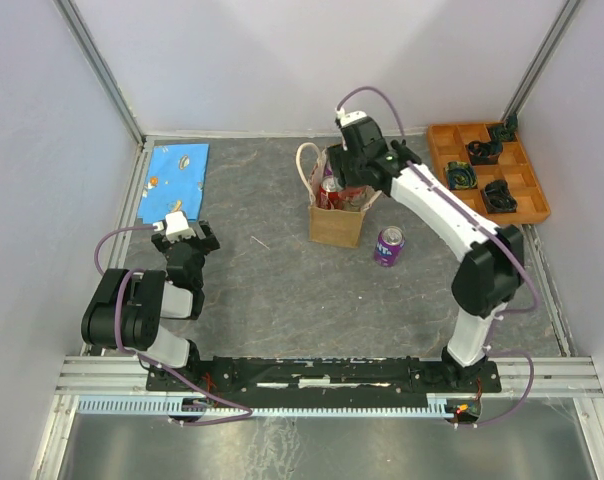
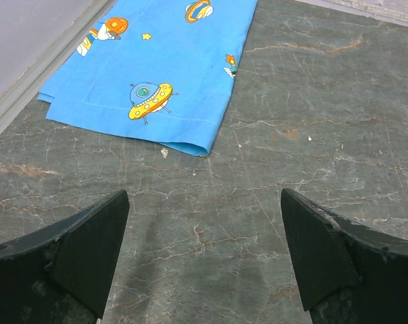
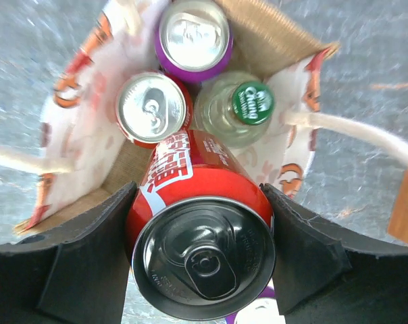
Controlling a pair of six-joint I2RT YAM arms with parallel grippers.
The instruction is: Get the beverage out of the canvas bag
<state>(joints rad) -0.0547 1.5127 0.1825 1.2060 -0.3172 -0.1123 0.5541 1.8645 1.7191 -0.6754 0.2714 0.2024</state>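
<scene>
The tan canvas bag (image 1: pixel 335 225) with cream handles stands mid-table. My right gripper (image 3: pixel 200 233) is shut on a red can (image 3: pixel 200 236), one finger on each side, and holds it just above the bag's open mouth (image 3: pixel 271 30). Inside the bag stand a purple-topped can (image 3: pixel 194 37), a second red can (image 3: pixel 153 108) and a green-capped bottle (image 3: pixel 248 108). In the top view the right gripper (image 1: pixel 350 172) hangs over the bag's far side. My left gripper (image 2: pixel 204 256) is open and empty, low over bare table at the left (image 1: pixel 187 235).
A purple can (image 1: pixel 389 245) stands on the table right of the bag. A blue patterned cloth (image 1: pixel 177 172) lies at the far left, ahead of the left gripper (image 2: pixel 157 67). An orange compartment tray (image 1: pixel 440 158) with dark parts sits at the far right. Walls enclose the table.
</scene>
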